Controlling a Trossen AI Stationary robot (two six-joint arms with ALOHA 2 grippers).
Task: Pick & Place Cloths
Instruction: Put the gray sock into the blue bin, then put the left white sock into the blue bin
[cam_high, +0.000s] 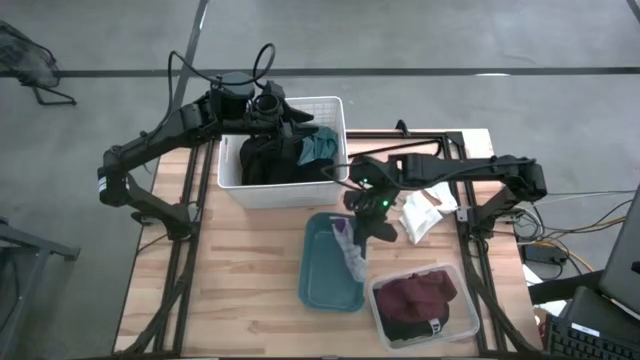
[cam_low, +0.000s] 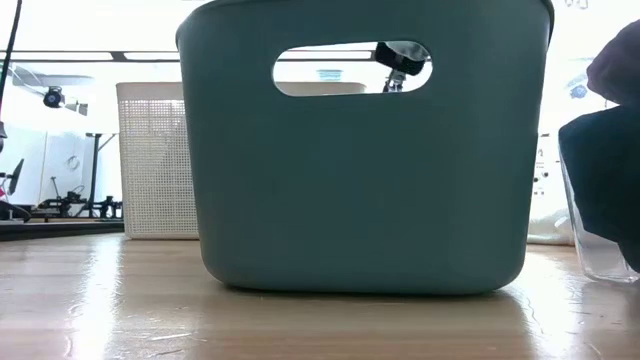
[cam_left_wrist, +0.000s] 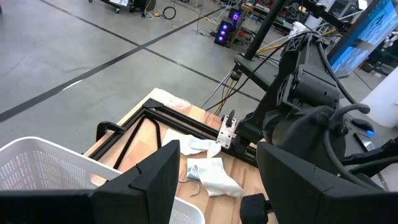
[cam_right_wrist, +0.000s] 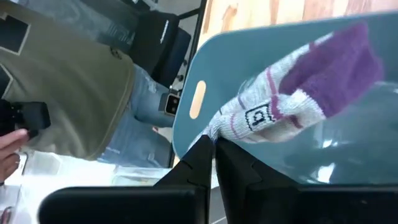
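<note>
My left gripper (cam_high: 268, 103) hangs over the far rim of the white basket (cam_high: 330, 108), its fingers (cam_left_wrist: 149, 180) partly open with nothing between them. Inside the basket lie a black garment (cam_high: 268, 158) and a teal one (cam_high: 322, 147), bunched together. My right gripper (cam_high: 358, 232) sits over the teal bin (cam_high: 322, 280), fingers (cam_right_wrist: 202, 158) pressed together on the cuff end of a grey-and-purple knitted sock (cam_right_wrist: 305, 87). From above, the sock's long axis runs near-to-far along the bin's right wall; its purple toe points away from my fingers. A white cloth (cam_high: 422, 212) lies on the table just right of that gripper. A maroon garment (cam_high: 418, 298) fills the clear bin (cam_high: 470, 325) at the near right.
</note>
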